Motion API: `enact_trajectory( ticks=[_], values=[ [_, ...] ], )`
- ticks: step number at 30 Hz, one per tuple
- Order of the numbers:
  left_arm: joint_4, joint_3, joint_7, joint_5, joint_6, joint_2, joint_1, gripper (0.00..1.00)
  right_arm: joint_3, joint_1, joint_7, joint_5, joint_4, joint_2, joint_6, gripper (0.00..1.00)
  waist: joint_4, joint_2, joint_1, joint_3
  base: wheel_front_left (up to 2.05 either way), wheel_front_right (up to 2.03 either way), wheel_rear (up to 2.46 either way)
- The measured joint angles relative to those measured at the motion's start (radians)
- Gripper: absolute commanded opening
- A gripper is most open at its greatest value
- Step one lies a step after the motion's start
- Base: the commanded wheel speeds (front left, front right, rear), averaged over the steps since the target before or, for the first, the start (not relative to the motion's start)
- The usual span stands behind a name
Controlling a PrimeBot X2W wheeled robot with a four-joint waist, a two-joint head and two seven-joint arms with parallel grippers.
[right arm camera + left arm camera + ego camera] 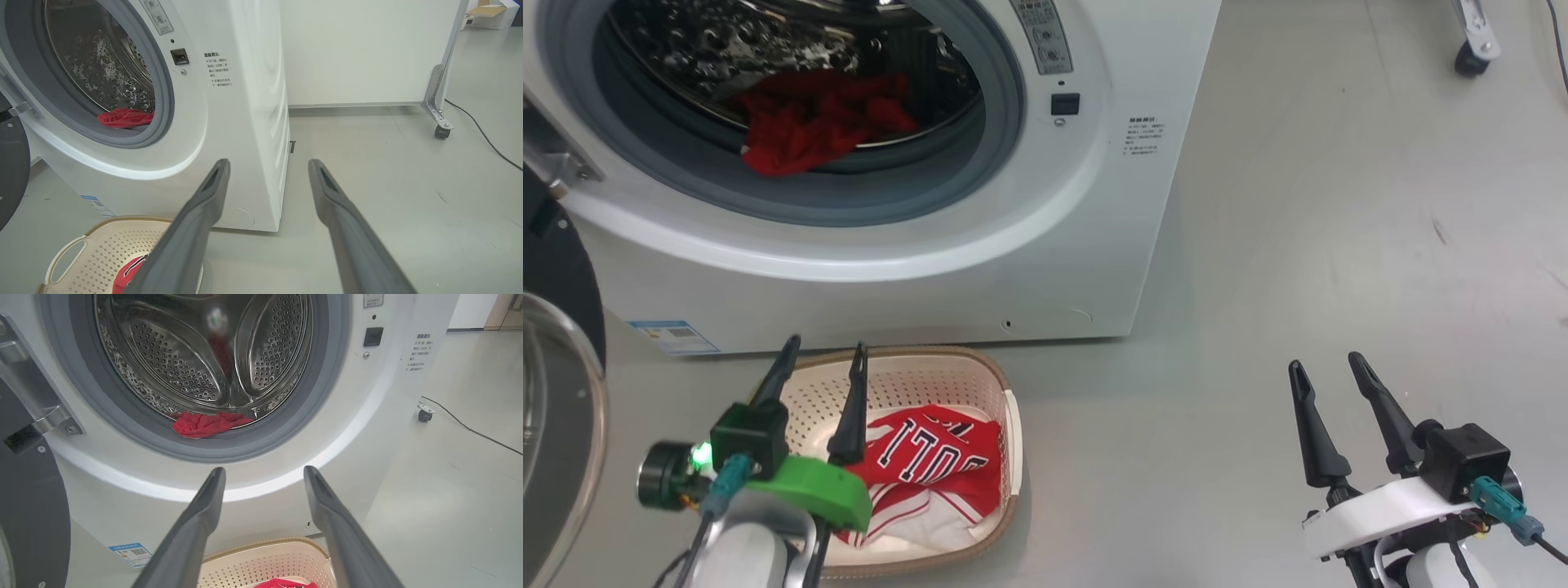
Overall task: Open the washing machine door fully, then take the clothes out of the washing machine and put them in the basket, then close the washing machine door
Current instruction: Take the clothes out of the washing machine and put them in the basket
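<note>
The big white front-loading washing machine point(1045, 245) stands with its round black-rimmed glass door point(564, 278) swung open at the left, the plain bright red garment point(813, 122) lying at the front of its steel drum point(184, 367). The red-and-white lettered jersey point(931, 461) lies in the small cream perforated basket point(907, 380) just before the machine; the left gripper point(826, 343) hangs above that basket, the right gripper point(1325, 361) well apart over grey floor point(1339, 204), both spread wide and empty

Left gripper point(826, 343) at lower left, fingers spread apart, empty, pointing up, right gripper point(1325, 361) at lower right, fingers likewise apart, empty, leaning slightly left
</note>
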Motion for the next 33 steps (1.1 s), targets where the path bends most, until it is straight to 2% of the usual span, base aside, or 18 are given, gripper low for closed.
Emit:
enact_trajectory(
  ticks=[5, 13, 21, 28, 33],
  values=[
    [-0.011, -0.002, 0.038, 0.006, 0.0, 0.003, -0.086, 1.0, 0.015, -0.023, 0.0, 0.0, -0.003, 0.004, 0.001, 1.0, -0.019, 0.0, 0.0, 0.055, 0.0, 0.0, 0.0],
    [-0.003, 0.014, 0.141, 0.014, 0.008, 0.04, -0.255, 1.0, 0.039, -0.077, 0.0, 0.0, -0.005, 0.015, 0.011, 1.0, -0.058, 0.0, 0.0, 0.144, 0.0, 0.0, 0.0],
    [0.039, 0.031, 0.253, 0.062, 0.02, 0.099, -0.431, 1.0, 0.058, -0.122, 0.0, 0.009, -0.005, 0.028, 0.014, 1.0, -0.1, 0.0, 0.0, 0.219, 0.0, 0.0, 0.0],
    [0.129, 0.056, 0.36, 0.122, 0.04, 0.181, -0.601, 1.0, 0.087, -0.181, -0.001, 0.018, 0.01, 0.043, 0.024, 1.0, -0.154, 0.0, 0.0, 0.296, 0.0, 0.0, 0.0],
    [0.191, 0.043, 0.405, 0.151, 0.04, 0.206, -0.656, 1.0, 0.099, -0.213, -0.003, 0.027, 0.032, 0.049, 0.028, 1.0, -0.194, 0.0, 0.0001, 0.329, 0.0, 0.0, 0.0]
  ],
)
